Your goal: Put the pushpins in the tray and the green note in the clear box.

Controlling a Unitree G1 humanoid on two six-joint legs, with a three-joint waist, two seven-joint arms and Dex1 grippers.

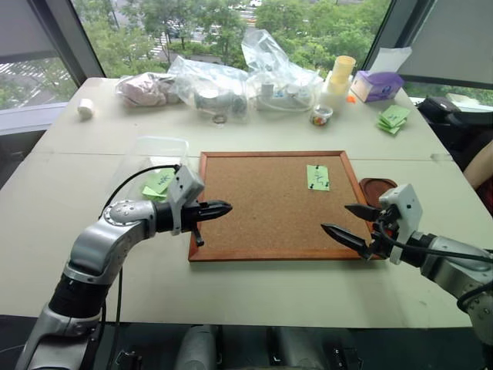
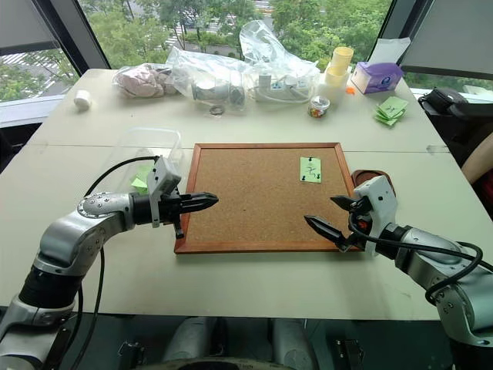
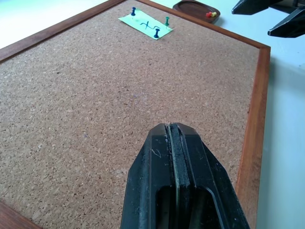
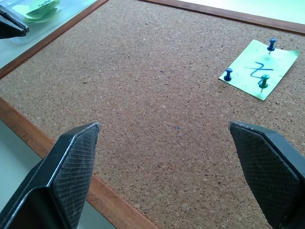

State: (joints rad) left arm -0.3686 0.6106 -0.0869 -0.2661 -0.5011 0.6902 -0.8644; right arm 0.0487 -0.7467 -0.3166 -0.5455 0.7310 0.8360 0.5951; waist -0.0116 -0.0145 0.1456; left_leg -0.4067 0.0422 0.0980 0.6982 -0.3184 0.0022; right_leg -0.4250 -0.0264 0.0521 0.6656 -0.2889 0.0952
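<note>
— Looking at the left gripper (image 1: 223, 207), what is its state?

— Its two black fingers are pressed together and nothing is between them. It hangs over the near left part of the corkboard (image 1: 262, 216). Just behind its wrist stands the clear box (image 1: 158, 146), with some green paper already inside.

— And the right gripper (image 1: 350, 221)?

— Its fingers are spread wide and hold nothing. It hovers over the near right corner of the corkboard. The tray (image 1: 377, 187) lies just behind it, on the table beside the board's right frame. In the left wrist view I see small red and yellow things in the tray; I cannot tell what they are.

— Where is the green note (image 4: 259, 68)?

— It lies on the corkboard, beyond the right gripper and a little toward the left one, fixed by three pushpins (image 4: 228, 74), two blue and one green.
</note>
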